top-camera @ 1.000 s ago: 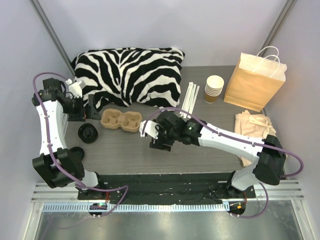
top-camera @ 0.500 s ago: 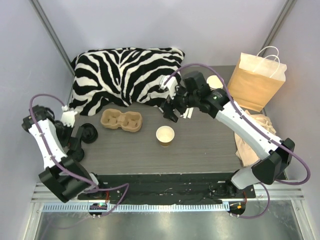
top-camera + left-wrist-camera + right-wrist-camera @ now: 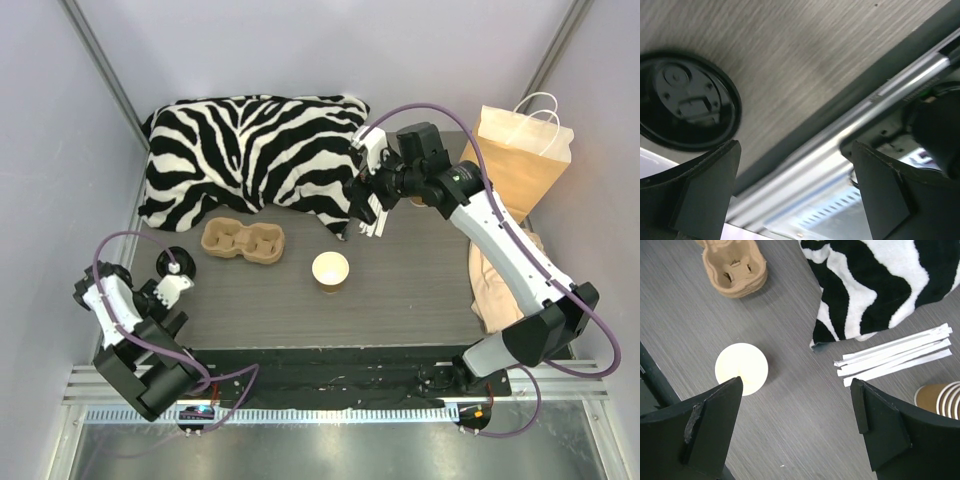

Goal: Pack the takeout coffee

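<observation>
Well, print first: paper bag (image 3: 515, 165) shows a plain brown face w/ white handles; nothing else is legible. Takeout coffee cup (image 3: 330, 270) stands upright mid-table (image 3: 410, 295), long axis vertical, mouth straight up at the top cam. It's open-topped and pale cream inside; can't tell if there's liquid. In the right wrist cam the cup (image 3: 741, 367) shows partly behind one finger's edge. Black lid (image 3: 685, 100) lies flat near the table's near-left edge, well apart from the cup. Pulp carrier (image 3: 243, 240) lies roughly btwn lid and cup, just in front of the zebra pillow (image 3: 250, 150), both wells showing bare pulp. Stack of cups (image 3: 942, 399), nested, sits near the wrapped straws (image 3: 895, 355), which lie side by side. Bag stands upright at back right; its inside isn't visible. Tan cloth (image 3: 487, 290) lies in front of it. Left gripper (image 3: 795, 150) hangs low beside the lid, jaws spread wide, only table and rail btwn them. Right gripper (image 3: 796, 385) hovers above the straws by the pillow corner, jaws likewise spread, gripping nothing.
</observation>
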`<state>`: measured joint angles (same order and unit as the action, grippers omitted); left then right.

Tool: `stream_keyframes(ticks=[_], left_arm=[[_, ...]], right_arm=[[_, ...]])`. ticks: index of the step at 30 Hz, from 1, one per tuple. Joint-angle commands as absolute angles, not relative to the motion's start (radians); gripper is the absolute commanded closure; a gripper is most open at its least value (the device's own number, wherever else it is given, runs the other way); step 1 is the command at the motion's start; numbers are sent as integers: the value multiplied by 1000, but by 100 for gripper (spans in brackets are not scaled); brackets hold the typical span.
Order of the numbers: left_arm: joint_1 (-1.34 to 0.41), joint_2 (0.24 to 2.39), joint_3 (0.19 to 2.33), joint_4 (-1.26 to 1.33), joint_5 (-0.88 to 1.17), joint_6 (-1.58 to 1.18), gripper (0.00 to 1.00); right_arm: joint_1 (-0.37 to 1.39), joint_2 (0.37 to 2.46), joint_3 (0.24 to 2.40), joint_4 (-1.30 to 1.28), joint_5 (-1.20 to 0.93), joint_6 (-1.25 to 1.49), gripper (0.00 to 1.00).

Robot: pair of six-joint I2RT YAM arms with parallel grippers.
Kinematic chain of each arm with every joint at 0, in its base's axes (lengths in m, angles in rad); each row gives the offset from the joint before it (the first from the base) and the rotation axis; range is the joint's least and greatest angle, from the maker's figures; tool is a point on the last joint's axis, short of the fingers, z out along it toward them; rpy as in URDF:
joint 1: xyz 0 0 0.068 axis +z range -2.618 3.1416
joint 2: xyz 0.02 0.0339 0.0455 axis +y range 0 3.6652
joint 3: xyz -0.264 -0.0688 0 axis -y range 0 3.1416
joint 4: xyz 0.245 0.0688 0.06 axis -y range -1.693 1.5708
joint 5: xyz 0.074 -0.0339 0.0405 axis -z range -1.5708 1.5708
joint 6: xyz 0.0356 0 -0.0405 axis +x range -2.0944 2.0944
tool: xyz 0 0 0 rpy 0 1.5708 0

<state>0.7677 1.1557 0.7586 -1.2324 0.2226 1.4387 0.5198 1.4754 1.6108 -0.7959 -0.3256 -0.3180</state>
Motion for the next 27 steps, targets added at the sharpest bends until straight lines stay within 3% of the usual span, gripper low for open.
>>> stream_keyframes(ticks=[1,15,24,27], left_arm=[[772,1163,724,-1086,258,1611,3],[772,1335,718,-956,213,1615,22],[772,1302,631,-877,178,1669,53],[773,1237,632,-929,183,1698,68]], right_arm=[[502,1467,1643,-815,-328,-302,2],[495,1496,1667,-828,-290,-313,2],[495,1522,1727,-867,-273,-322,2],[495,1535,1759,-893,-273,-322,2]])
